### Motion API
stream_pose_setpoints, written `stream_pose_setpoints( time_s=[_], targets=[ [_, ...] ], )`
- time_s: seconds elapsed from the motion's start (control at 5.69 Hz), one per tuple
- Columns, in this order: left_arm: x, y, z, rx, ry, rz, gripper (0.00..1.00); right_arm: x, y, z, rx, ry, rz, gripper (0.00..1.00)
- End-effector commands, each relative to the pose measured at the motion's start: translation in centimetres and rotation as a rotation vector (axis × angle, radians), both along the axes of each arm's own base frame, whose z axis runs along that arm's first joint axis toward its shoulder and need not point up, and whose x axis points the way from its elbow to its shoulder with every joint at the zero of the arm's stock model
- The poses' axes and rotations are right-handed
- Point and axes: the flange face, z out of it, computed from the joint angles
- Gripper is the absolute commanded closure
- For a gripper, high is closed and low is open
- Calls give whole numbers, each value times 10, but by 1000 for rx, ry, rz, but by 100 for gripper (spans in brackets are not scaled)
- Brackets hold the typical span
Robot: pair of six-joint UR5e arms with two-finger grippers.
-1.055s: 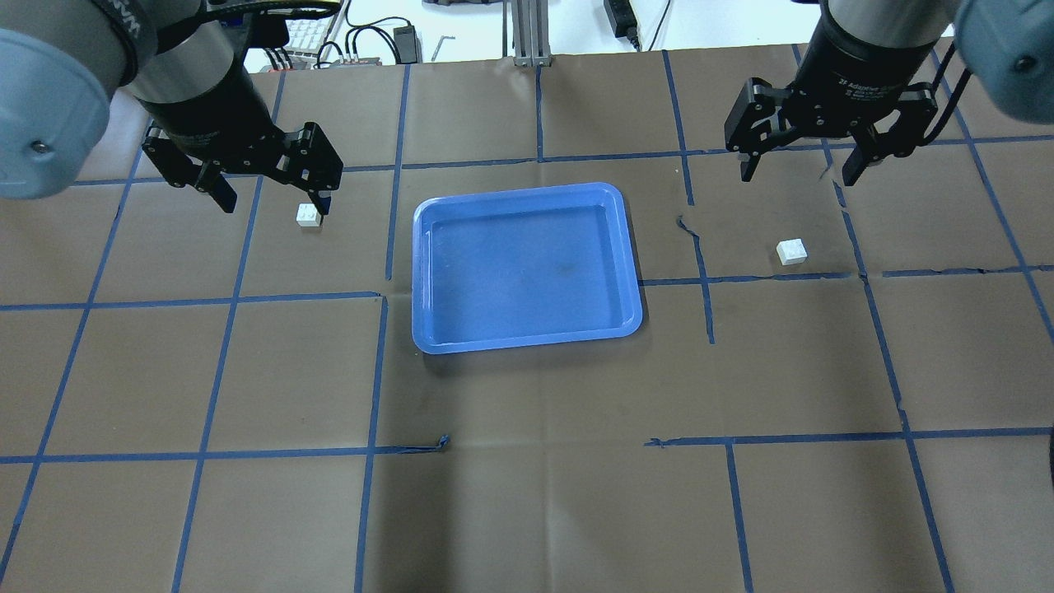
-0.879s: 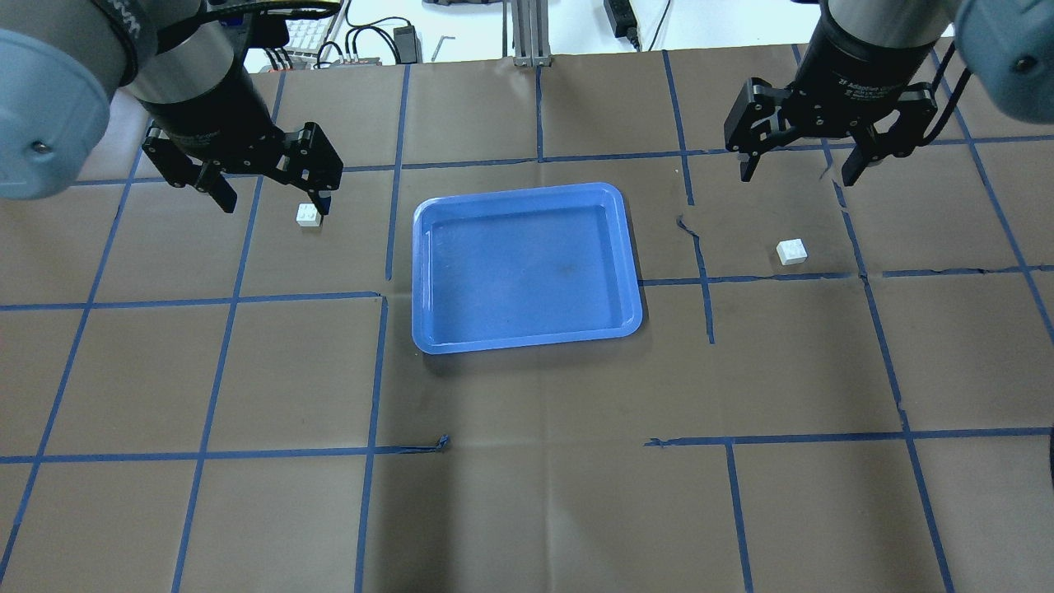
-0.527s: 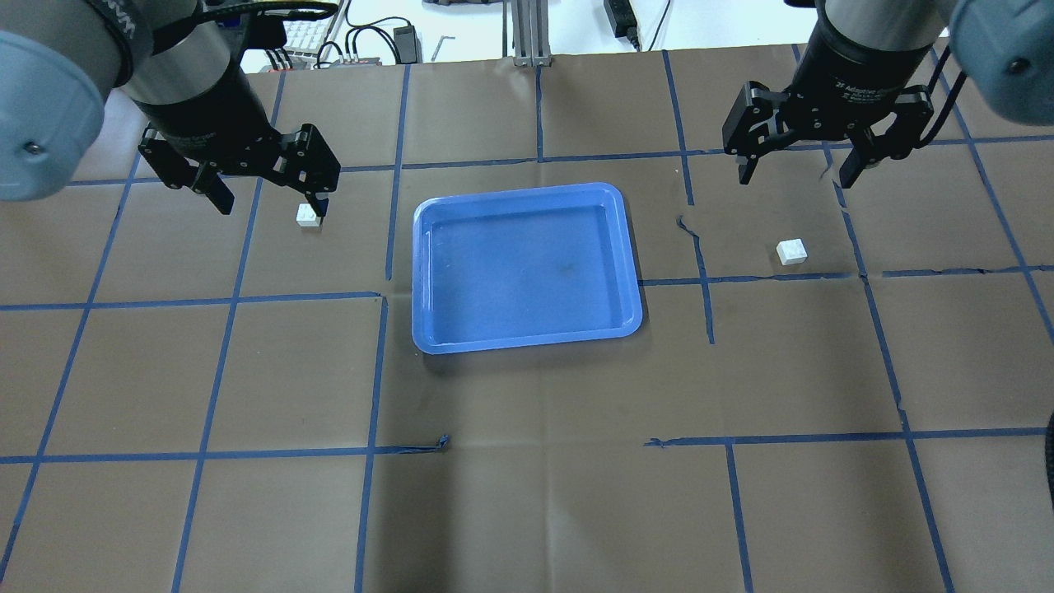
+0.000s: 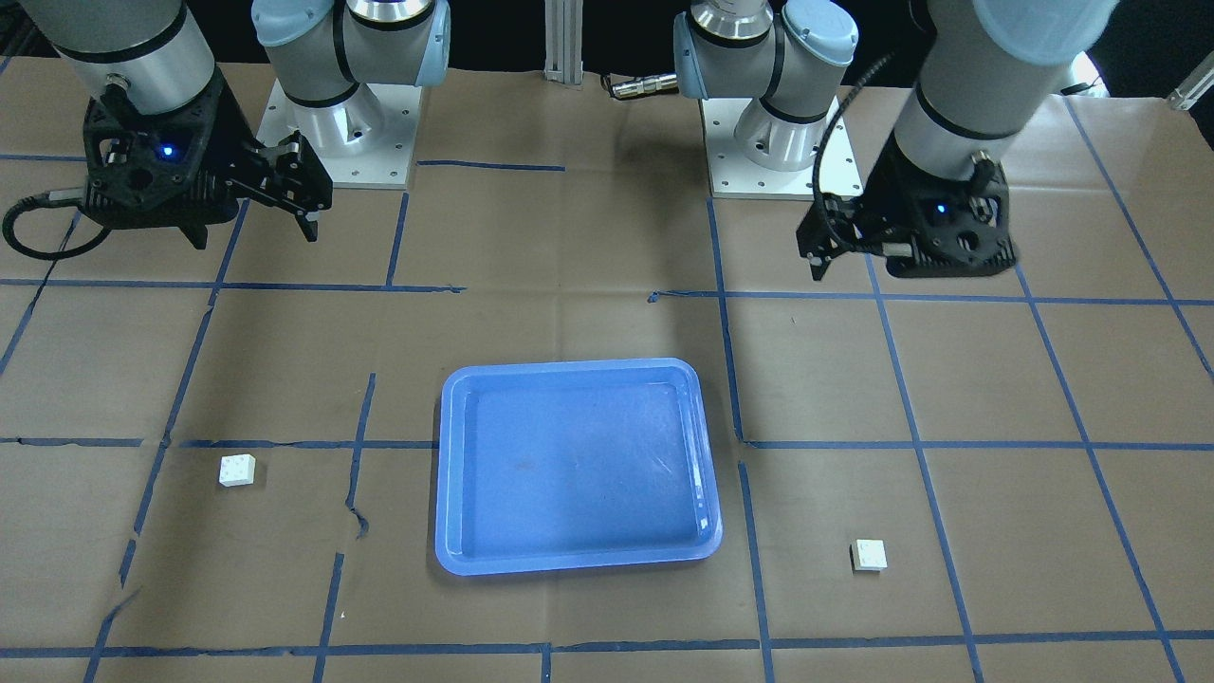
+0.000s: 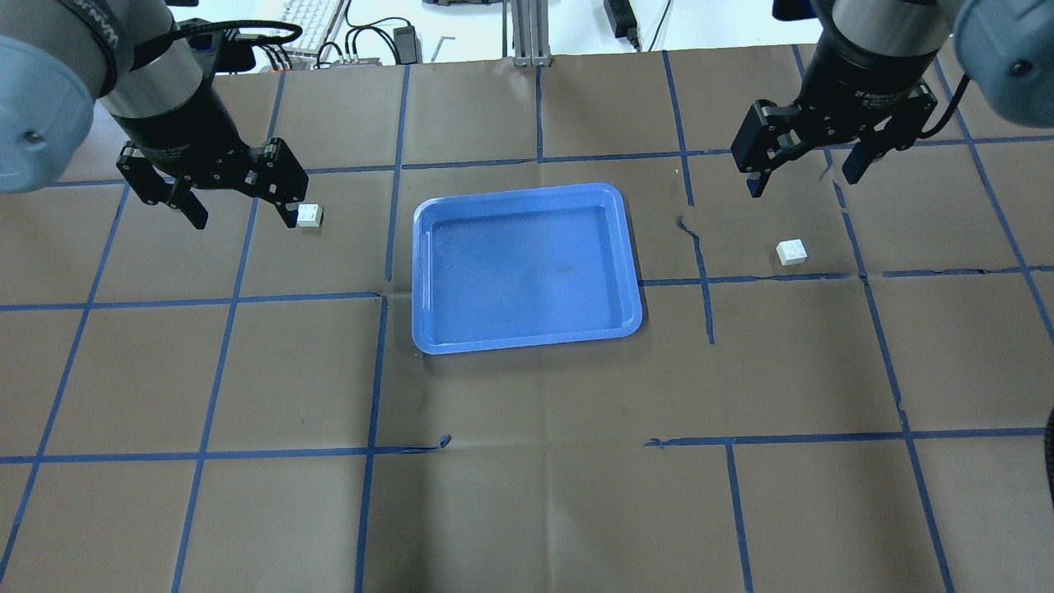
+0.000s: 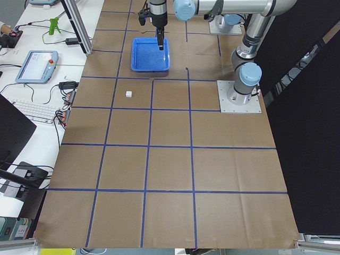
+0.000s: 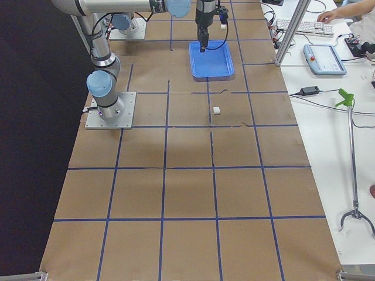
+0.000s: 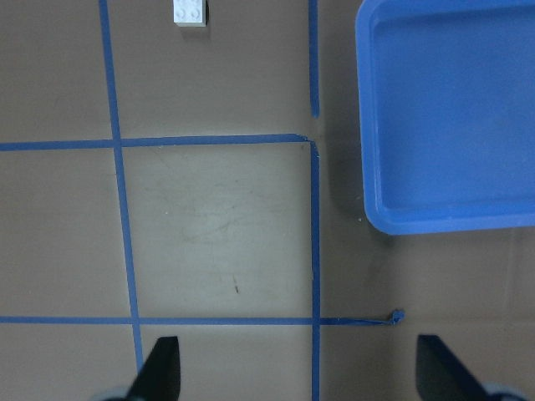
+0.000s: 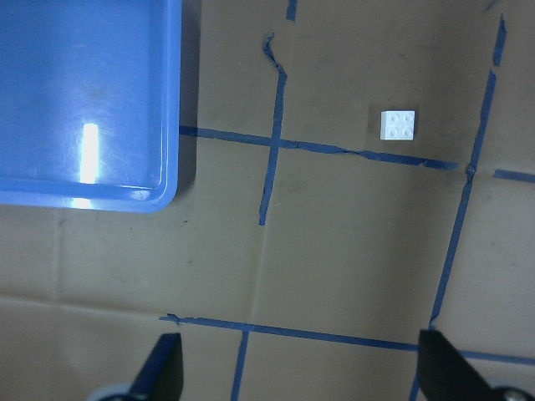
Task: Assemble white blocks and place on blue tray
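The blue tray [image 5: 420,280] lies empty at the table's middle and also shows in the front view [image 4: 446,474]. One white block [image 5: 310,215] sits on the table left of the tray. My left gripper [image 5: 244,217] hangs open and empty above the table, and this block lies just off the outer side of its tray-side finger. In the left wrist view the block [image 8: 190,12] is at the top edge, with the tray rim [image 8: 372,167] on the right. The other white block [image 5: 791,251] sits right of the tray. My right gripper [image 5: 803,181] is open and empty, hanging above and behind it. The right wrist view shows this block [image 9: 398,125].
Brown paper with a blue tape grid covers the table. A keyboard and cables [image 5: 305,25] and an aluminium post [image 5: 527,33] lie past the far edge. The two arm bases [image 4: 341,142] [image 4: 787,142] stand at the robot's side of the table.
My left gripper has moved left. My right gripper has stayed roughly in place. Both stay open.
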Motion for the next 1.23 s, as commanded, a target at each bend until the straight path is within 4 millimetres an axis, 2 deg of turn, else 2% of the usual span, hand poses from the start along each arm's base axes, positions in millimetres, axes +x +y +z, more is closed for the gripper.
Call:
stream_pose_setpoints(
  time_s=[0.0, 0.18, 0.35, 0.53, 0.7, 0.88, 1.05],
  targets=[
    [67, -104, -117, -60, -8, -30, 0, -5, -11, -9, 11, -9, 428, 0],
    [75, -134, -192, -113, -16, -58, 0, -33, -22, -16, 22, -36, 615, 0],
    [77, -144, -234, -115, -16, -58, 0, -78, -36, -30, 46, -67, 786, 0],
    [76, -146, -243, -110, -14, -73, 0, -100, -46, -41, 56, -95, 1007, 0],
    [75, -148, -256, -114, -13, -113, 0, -116, -66, -54, -23, -120, 1222, 1],
    [75, -151, -257, -131, -17, -119, 1, -148, -81, -75, -74, -182, 1326, 1],
    [73, -151, -258, -132, -2, -121, 32, -174, -90, -97, -110, -245, 1352, 1]
  ],
)
